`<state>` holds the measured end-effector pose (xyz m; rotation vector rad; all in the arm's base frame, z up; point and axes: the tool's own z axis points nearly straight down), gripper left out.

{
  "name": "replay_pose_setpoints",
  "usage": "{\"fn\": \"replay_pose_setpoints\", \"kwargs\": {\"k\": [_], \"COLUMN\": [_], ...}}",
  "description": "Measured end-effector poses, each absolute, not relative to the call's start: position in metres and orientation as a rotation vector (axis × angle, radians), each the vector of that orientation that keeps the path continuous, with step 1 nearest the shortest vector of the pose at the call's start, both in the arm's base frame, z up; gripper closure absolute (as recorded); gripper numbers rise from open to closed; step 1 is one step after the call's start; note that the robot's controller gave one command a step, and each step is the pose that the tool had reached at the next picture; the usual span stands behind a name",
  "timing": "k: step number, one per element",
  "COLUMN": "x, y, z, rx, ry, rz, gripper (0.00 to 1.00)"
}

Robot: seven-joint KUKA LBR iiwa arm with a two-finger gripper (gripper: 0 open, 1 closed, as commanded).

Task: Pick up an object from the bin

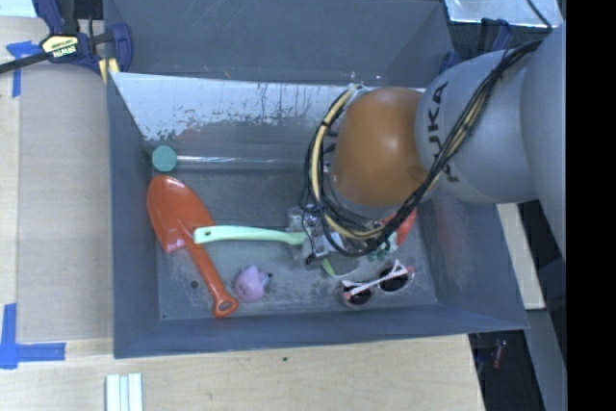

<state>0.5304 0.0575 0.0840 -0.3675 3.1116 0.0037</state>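
My orange cover (375, 149) on the wrist is the nearest thing to the camera. Black and yellow cables (322, 159) loop around it, and it hides most of what is below it. At its lower left edge my gripper (313, 241) is low in the grey bin (135, 236), about in the middle of the floor and a little to the right. I cannot tell if the gripper is open or closed, because the cover and the cables are in the way.

The gripper is at the right end of a pale green long-handled tool (245, 232), which lies almost level across the middle of the floor. Whether it touches this end I cannot say. The left, wider end of the tool lies over an orange toy shovel (173, 207), whose blade is at the left and whose handle runs toward the front wall. A teal disc (165, 158) sits just behind the blade, near the back wall. A small purple lump (252, 282) is just beside the end of the shovel's handle. White sunglasses (375, 284) with dark lenses lie near the front wall, just in front of my gripper.
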Motion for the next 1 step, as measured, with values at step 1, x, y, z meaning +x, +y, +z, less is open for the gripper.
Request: {"fn": "replay_pose_setpoints", "kwargs": {"k": [1], "x": [0.5295], "y": [0.0574], "z": [0.1172], "rx": [-0.366], "ry": [3.115], "rz": [0.004], "gripper": [1.0]}}
